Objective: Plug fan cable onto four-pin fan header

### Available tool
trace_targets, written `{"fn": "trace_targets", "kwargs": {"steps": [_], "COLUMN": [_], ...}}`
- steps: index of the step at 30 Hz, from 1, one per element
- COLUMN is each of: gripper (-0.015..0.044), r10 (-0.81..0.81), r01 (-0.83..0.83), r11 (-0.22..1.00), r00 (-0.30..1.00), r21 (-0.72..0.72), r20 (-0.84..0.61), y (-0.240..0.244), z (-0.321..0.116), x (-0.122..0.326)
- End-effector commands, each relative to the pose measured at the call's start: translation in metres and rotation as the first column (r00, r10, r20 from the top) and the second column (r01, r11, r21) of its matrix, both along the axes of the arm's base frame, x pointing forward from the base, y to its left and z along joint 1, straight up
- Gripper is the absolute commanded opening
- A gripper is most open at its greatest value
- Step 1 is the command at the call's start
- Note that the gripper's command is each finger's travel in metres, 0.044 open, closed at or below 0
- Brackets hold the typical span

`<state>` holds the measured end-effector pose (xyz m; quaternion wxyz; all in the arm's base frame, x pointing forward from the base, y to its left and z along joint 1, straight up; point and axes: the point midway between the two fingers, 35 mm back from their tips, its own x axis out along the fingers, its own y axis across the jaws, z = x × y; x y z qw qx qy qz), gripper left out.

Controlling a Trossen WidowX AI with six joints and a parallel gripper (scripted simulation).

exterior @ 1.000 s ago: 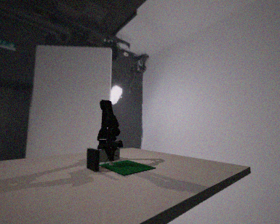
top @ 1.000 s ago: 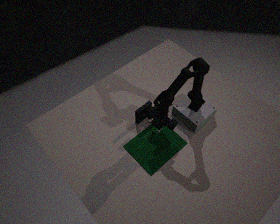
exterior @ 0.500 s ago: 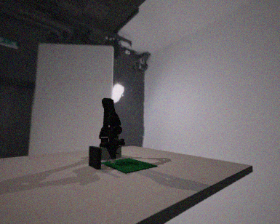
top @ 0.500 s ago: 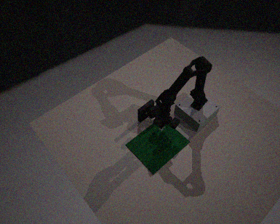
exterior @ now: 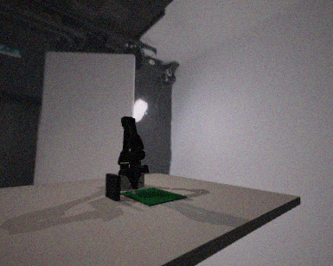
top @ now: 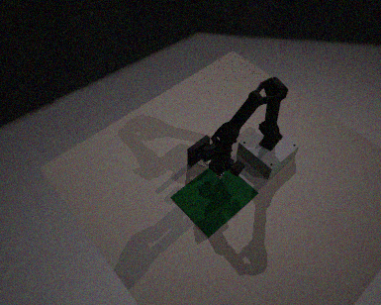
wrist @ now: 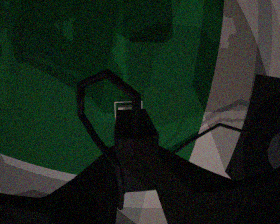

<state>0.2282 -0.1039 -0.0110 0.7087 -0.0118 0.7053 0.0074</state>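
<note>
Pale and dimly lit, the tabletop (top: 111, 163) (exterior: 71, 233) spreads under me, crossed by soft shadows of my arm; a tall pale panel (exterior: 86, 112) stands behind it, with a bright light (exterior: 140, 110) by the panel's right edge. On the tabletop lies the green board (top: 210, 220) (exterior: 150, 199) (wrist: 41, 110), flat, in front of my pale base (top: 280, 165). My arm (top: 241, 114) (exterior: 129, 138) rises from that base, bends over and points down at the board's far edge. My gripper (top: 221, 173) (exterior: 134, 186) (wrist: 134, 151) is closed on the black plug (wrist: 133, 122), pinching it right above the small light-rimmed header (wrist: 120, 108). I cannot tell how deep the plug sits on it. From the plug the black cable (wrist: 81, 100) loops out over the board. A thin dark line (wrist: 196, 136) runs toward the upright dark fan (top: 197, 150) (exterior: 112, 186) (wrist: 268, 125), which stands just left of the board.
</note>
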Motion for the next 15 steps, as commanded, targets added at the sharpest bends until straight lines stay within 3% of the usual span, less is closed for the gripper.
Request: {"fn": "trace_targets", "kwargs": {"steps": [1,15], "gripper": [0.0,0.0], "r10": [-0.005,-0.009], "r01": [0.005,0.009], "r11": [1.0,1.0], "r00": [1.0,1.0], "r21": [-0.001,-0.001], "r20": [0.007,0.007], "y": [-0.0002,0.0002], "z": [-0.0011,0.0014], "x": [0.001,-0.0003]}}
